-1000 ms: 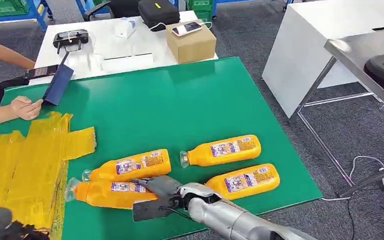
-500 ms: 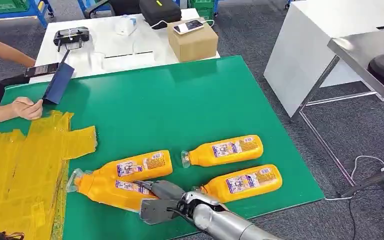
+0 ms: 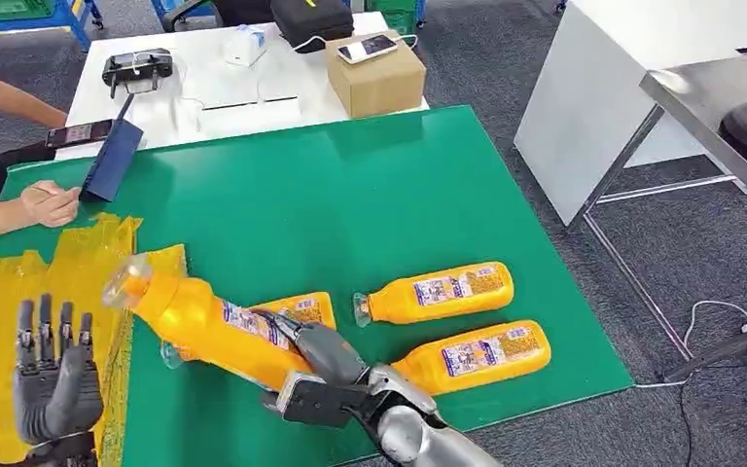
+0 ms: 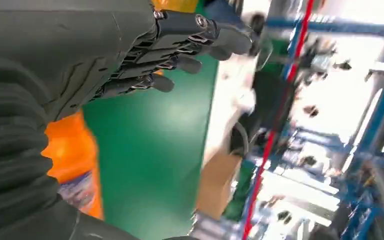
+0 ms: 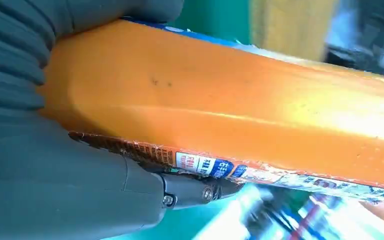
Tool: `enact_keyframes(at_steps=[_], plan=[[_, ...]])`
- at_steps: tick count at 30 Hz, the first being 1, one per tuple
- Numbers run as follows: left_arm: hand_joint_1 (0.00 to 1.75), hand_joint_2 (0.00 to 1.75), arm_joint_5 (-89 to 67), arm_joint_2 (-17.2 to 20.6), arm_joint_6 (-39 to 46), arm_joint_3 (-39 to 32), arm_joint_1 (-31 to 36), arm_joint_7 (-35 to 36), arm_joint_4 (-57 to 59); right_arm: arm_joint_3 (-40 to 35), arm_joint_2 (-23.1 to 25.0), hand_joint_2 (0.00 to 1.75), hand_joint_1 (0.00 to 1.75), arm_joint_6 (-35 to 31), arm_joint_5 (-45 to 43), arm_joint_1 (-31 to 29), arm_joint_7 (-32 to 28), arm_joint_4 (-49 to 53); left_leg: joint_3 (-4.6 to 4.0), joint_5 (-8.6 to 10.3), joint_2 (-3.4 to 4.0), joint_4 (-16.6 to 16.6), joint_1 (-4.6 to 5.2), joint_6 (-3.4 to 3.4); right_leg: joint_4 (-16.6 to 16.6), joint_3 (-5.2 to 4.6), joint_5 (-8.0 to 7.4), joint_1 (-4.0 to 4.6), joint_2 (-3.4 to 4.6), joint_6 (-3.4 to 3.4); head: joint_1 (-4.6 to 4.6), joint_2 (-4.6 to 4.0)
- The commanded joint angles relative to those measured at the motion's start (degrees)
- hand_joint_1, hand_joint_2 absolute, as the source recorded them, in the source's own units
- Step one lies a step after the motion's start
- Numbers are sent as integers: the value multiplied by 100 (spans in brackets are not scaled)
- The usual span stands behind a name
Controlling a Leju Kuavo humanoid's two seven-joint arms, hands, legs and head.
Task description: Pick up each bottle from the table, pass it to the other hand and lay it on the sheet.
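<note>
Your right hand (image 3: 326, 375) grips an orange bottle (image 3: 204, 321) with a printed label and clear cap, tilted above the green counter (image 3: 350, 204), cap toward the yellow sheet (image 3: 19, 292). Left hand (image 3: 53, 375) empty, fingers spread.

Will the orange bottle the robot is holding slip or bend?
The bottle probably stays stiff: it juts straight out from the right hand without sagging. Its glossy sides may be slippery. Full of orange liquid, it is likely heavy toward the cap end.
</note>
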State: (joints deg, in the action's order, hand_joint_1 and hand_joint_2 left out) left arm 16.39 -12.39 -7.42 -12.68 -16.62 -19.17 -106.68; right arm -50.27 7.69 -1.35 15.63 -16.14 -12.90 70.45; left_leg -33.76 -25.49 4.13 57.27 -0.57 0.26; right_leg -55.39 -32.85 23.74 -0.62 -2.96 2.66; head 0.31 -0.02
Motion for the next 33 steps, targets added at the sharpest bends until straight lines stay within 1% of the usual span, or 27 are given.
enact_keyframes(at_steps=[1,3,4,5,8,9,14,15,17,19,20,22,23,25,26,27,28,29,31,32,33], plan=[[0,175,387,-21,-868,311,-437,161,83,347,-154,175,175,78,-77,-249,-34,657,8,-5,-29,3,1,0,-5,7,5,-6,20,-9,0,0],[0,175,320,-55,-1008,397,-539,150,-1,363,-106,175,175,120,-93,-271,-38,567,1,-3,-21,2,1,1,-3,2,2,-4,15,-6,-2,0],[0,175,276,-74,-1037,426,-564,139,-21,342,-83,175,175,143,-83,-276,-45,513,5,-5,-31,4,1,1,-5,6,5,-5,18,-8,0,0],[0,175,240,-101,-1039,436,-576,131,-33,316,-50,175,175,163,-68,-273,-60,459,3,-3,-21,2,0,1,-2,3,2,-3,18,-7,-2,0],[0,175,317,-88,-1203,609,-604,210,-6,179,76,175,175,210,-13,-348,-75,205,6,-4,-28,1,-1,0,-3,8,4,-3,18,-9,0,0],[0,175,289,-88,-1218,672,-618,223,-10,150,129,175,175,218,-6,-389,-75,94,6,-2,-20,-2,3,0,-3,4,3,-7,18,-7,-4,0],[0,175,76,-54,-1053,877,-641,105,-89,-7,301,175,175,290,0,-525,-41,-321,9,-4,-20,-2,-2,-2,-1,9,2,-2,24,-10,0,0],[0,175,84,-18,-1041,918,-627,102,-89,-120,303,175,175,349,53,-584,15,-417,6,-1,-20,-4,2,-1,-1,7,2,-4,16,-7,-2,0],[0,175,120,50,-1055,1053,-566,123,-42,-347,469,175,175,535,109,-698,121,-827,11,-3,-27,-4,0,-1,0,11,3,-4,22,-11,0,0],[0,175,116,80,-1041,1181,-531,144,6,-565,640,175,175,603,159,-764,127,-1171,7,0,-10,-7,1,-1,2,7,0,-2,14,-6,0,0],[0,175,88,79,-1013,1215,-529,131,16,-606,683,175,175,590,174,-787,116,-1260,17,-1,-21,-10,2,-2,1,14,1,-6,27,-11,0,0],[0,175,79,98,-970,1301,-533,107,30,-781,809,175,175,663,166,-780,36,-1428,9,0,-19,-8,0,-1,2,10,1,-3,13,-8,0,0],[0,175,65,108,-950,1317,-527,100,39,-831,828,175,175,689,169,-809,28,-1470,16,-2,-26,-9,-1,-3,2,15,3,-4,24,-13,0,0],[0,175,65,117,-846,1326,-484,65,79,-1055,942,175,175,904,118,-883,14,-1663,5,0,-17,-7,1,-1,1,6,1,-4,12,-7,0,0],[0,175,71,116,-786,1277,-451,35,102,-1229,1009,175,175,1060,103,-931,17,-1835,21,-5,-44,-8,2,-3,-5,18,10,-9,30,-18,0,0],[0,175,71,121,-777,1254,-432,23,108,-1293,1034,175,175,1065,102,-916,10,-1902,10,-1,-20,-8,1,-2,1,8,2,-4,18,-9,0,0],[0,175,73,131,-780,1241,-422,23,111,-1313,1047,175,175,1061,102,-911,6,-1928,21,-4,-31,-9,2,-3,-3,16,6,-8,33,-16,0,0],[0,175,78,133,-785,1230,-415,25,113,-1328,1056,175,175,1052,97,-910,-8,-1951,12,0,-19,-11,0,-2,3,11,2,-4,22,-11,0,0],[0,175,6,78,-730,1147,-409,3,94,-1473,1059,175,175,1084,126,-941,-73,-2070,25,-4,-50,-11,1,-4,-2,22,10,-9,31,-21,0,0],[0,175,-45,65,-711,1122,-401,-4,94,-1534,1069,175,175,1093,137,-940,-94,-2124,11,2,-41,-12,1,-1,4,13,5,-6,5,-11,0,0],[0,175,-60,54,-710,1095,-395,2,97,-1585,1074,175,175,1090,148,-932,-113,-2155,16,0,-47,-11,1,-1,2,16,7,-7,13,-14,2,0]])
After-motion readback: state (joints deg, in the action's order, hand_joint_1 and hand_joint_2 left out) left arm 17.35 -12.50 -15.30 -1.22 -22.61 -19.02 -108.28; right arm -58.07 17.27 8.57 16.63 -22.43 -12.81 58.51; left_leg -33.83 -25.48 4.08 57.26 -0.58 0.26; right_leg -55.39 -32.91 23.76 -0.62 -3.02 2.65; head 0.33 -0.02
